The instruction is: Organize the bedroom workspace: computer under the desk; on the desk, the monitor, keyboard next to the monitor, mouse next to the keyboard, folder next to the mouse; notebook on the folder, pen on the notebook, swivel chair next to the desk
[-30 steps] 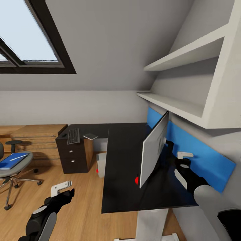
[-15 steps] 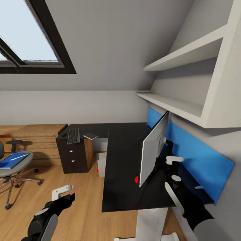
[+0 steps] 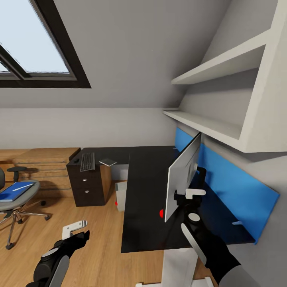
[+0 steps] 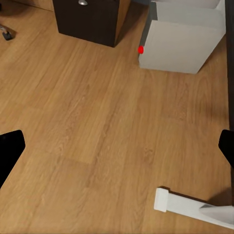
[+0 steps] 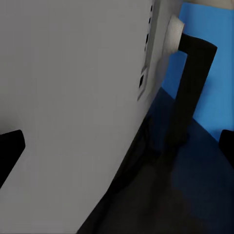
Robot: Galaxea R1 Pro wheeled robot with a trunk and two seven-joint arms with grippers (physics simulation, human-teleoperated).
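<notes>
The folder (image 3: 14,191) with the pen (image 3: 22,187) lies on the swivel chair (image 3: 18,201). The left end effector (image 3: 73,230) hangs open over the floor. The keyboard (image 3: 87,162) rests at the table's (image 3: 145,199) far left end, the computer (image 3: 120,195) on the floor further right. The right end effector (image 3: 186,195), open, sits behind the monitor (image 3: 182,175).

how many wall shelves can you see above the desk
2. The upper shelf juts from the sloped wall near the picture's top right; the lower shelf runs beneath it, just above the blue panel behind the desk. More may sit beyond the frame's edge.
</notes>
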